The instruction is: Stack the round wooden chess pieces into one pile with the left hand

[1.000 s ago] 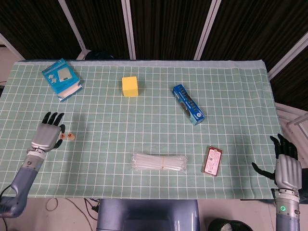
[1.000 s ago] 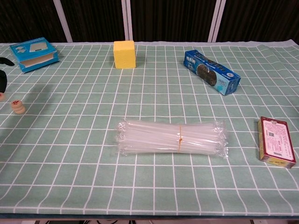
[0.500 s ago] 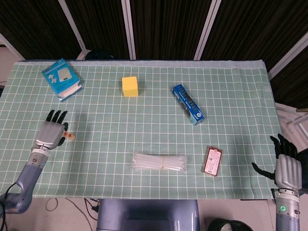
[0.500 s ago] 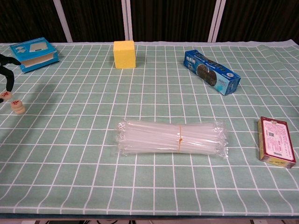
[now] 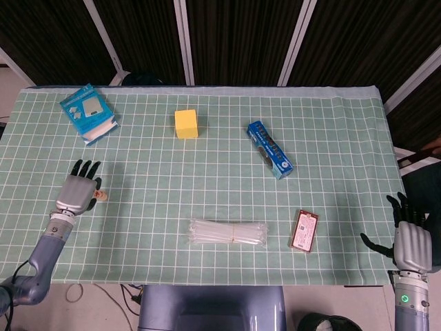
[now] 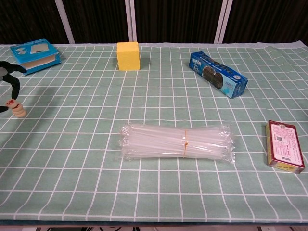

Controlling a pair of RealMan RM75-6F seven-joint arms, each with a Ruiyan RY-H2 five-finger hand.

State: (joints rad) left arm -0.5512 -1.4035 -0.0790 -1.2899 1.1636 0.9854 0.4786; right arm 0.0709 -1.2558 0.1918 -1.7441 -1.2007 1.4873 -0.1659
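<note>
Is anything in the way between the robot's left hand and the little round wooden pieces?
Nothing visible is. The left hand is right beside the round wooden pieces, its dark fingers reaching down beside them. The blue box sits farther back, and the straw bundle is off toward the middle.

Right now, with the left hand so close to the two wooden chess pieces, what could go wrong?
1. The chess pieces form a small pile near the table's left edge; a sideways brush by the left hand might topple it.
2. In the chest view, dark fingers reach down right beside the pile, so lifting away carelessly could drag the top piece off.
3. The head view shows the pile between the thumb and fingers, making alignment hard to judge.
</note>
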